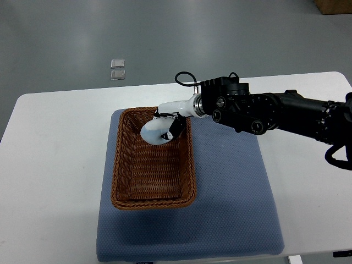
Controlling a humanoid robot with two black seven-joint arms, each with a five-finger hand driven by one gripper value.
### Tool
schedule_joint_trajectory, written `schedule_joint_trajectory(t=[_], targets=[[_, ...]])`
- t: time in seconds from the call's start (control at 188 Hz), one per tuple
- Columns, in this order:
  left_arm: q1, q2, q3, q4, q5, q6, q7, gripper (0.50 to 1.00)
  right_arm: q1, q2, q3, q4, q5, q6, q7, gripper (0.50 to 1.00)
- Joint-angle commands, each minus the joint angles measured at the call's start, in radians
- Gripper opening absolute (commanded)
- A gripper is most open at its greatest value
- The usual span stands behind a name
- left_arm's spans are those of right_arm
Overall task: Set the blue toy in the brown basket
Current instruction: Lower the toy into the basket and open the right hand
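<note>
A blue-grey mat (236,209) lies beneath the right hand (162,131), which hovers over the far end of the brown basket (124,181). Its black fingers hold the pale blue toy. The arm reaches in level from the right, and a release here might strike the rim beside it.

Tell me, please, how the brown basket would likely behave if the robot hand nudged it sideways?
The brown basket looks woven, so probably light and fairly stiff. Low and wide, it seems unlikely to tip. Sitting on the blue mat, it may drag rather than slide. The right robot hand is over its far end.
</note>
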Motion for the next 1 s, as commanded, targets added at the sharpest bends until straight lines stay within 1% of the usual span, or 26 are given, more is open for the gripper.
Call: schedule_joint_trajectory(t=[0.0,0.292,0.446,0.547,0.605,0.637,0.69,0.717,0.743,0.759,0.765,0.77,0.775,0.781,0.786,0.791,0.796,0.802,0.812,0.892,0.956,0.993], targets=[[0.0,0.0,0.0,0.0,0.0,0.0,0.0,1.0,-0.011,0.0,0.003,0.0,0.001,-0.002,0.0,0.568],[0.0,0.0,0.003,0.0,0.0,0.0,0.0,1.0,-0.014,0.0,0.01,0.015,0.073,0.003,0.0,0.574],[0.0,0.0,0.003,0.0,-0.001,0.0,0.0,1.0,-0.014,0.0,0.01,0.058,0.139,0.009,0.0,0.603],[0.0,0.0,0.003,0.0,-0.001,0.0,0.0,1.0,-0.017,0.0,0.01,0.063,0.145,0.009,0.0,0.615],[0.0,0.0,0.003,0.0,0.0,0.0,0.0,1.0,-0.026,0.0,0.009,0.063,0.145,0.011,-0.002,0.643],[0.0,0.0,0.003,0.0,0.0,0.0,0.0,1.0,-0.029,0.0,0.009,0.063,0.145,0.012,0.0,0.643],[0.0,0.0,0.003,0.0,-0.001,0.0,0.0,1.0,-0.032,0.0,0.009,0.064,0.143,0.011,0.0,0.658],[0.0,0.0,0.003,0.0,0.0,0.0,0.0,1.0,-0.035,0.0,0.009,0.064,0.14,0.012,0.0,0.684],[0.0,0.0,0.003,0.0,0.0,0.0,0.0,1.0,-0.038,0.0,0.009,0.064,0.137,0.012,0.0,0.701],[0.0,0.0,0.003,0.0,0.0,0.0,0.0,1.0,-0.04,0.0,0.009,0.064,0.136,0.012,0.0,0.725],[0.0,0.0,0.003,0.0,0.0,0.0,0.0,1.0,-0.04,0.0,0.009,0.064,0.136,0.012,0.0,0.725],[0.0,0.0,0.003,0.0,-0.001,0.0,0.0,1.0,-0.04,0.0,0.007,0.064,0.136,0.012,0.0,0.743],[0.0,0.0,0.003,0.0,-0.001,0.0,0.0,1.0,-0.04,0.0,0.007,0.064,0.136,0.012,0.0,0.744],[0.0,0.0,0.003,0.0,-0.001,0.0,0.0,1.0,-0.041,0.0,0.007,0.064,0.136,0.012,0.0,0.764],[0.0,0.0,0.003,0.0,-0.001,0.0,0.0,1.0,-0.041,0.0,0.007,0.064,0.136,0.012,0.0,0.764],[0.0,0.0,0.003,0.0,-0.001,0.0,0.0,1.0,-0.041,0.0,0.007,0.064,0.136,0.012,0.0,0.782],[0.0,0.0,0.003,0.0,-0.001,0.0,0.0,1.0,-0.041,0.0,0.007,0.064,0.136,0.012,0.0,0.782],[0.001,0.0,0.003,0.0,0.0,0.0,0.0,1.0,-0.043,0.0,0.007,0.064,0.136,0.012,0.0,0.799],[0.0,0.0,0.003,0.0,0.0,0.0,0.0,1.0,-0.043,0.0,0.007,0.064,0.136,0.012,0.001,0.807],[0.0,0.0,0.003,0.0,-0.001,0.0,0.0,1.0,-0.052,0.0,0.006,0.064,0.136,0.012,0.001,0.825],[0.0,0.0,0.003,0.0,0.0,0.0,0.0,1.0,-0.052,0.0,0.006,0.064,0.136,0.012,0.003,0.856],[0.0,0.0,0.003,0.0,0.0,0.0,0.0,1.0,-0.052,0.0,0.006,0.064,0.136,0.012,0.003,0.858]])
